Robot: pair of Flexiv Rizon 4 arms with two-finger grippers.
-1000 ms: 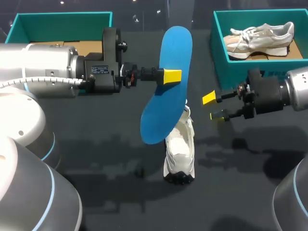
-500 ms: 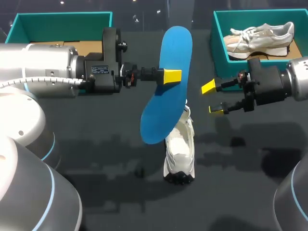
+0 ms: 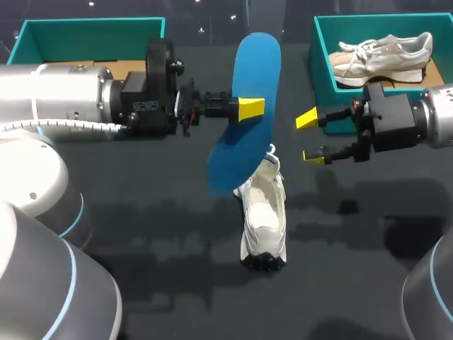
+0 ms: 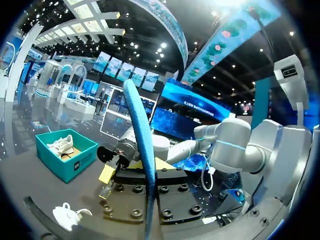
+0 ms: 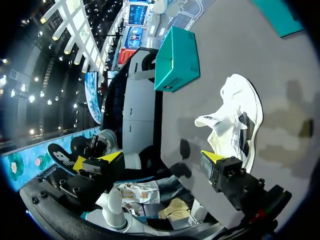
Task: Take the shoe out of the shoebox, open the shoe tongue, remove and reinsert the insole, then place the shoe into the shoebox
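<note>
My left gripper (image 3: 251, 108) is shut on a blue insole (image 3: 258, 71) and holds it edge-up in the air above the table's middle. In the left wrist view the insole (image 4: 142, 135) stands edge-on straight ahead of the fingers. Below it a white shoe (image 3: 263, 212) lies on the dark table, opening up, its tongue pulled out toward the insole's lower end. My right gripper (image 3: 309, 137) hangs open just right of the insole, with nothing between its fingers. From the right wrist view the shoe (image 5: 235, 120) lies beyond that gripper (image 5: 160, 157).
A teal shoebox (image 3: 325, 85) at the back right holds a second pale shoe (image 3: 382, 57). Another teal box (image 3: 28, 35) with a cardboard bottom stands at the back left, partly behind my left arm. The table (image 3: 141, 212) is dark grey.
The insole's lower end has lifted up and away from the shoe as my left gripper turned it. My right gripper has moved up and a little left, nearer the insole.
</note>
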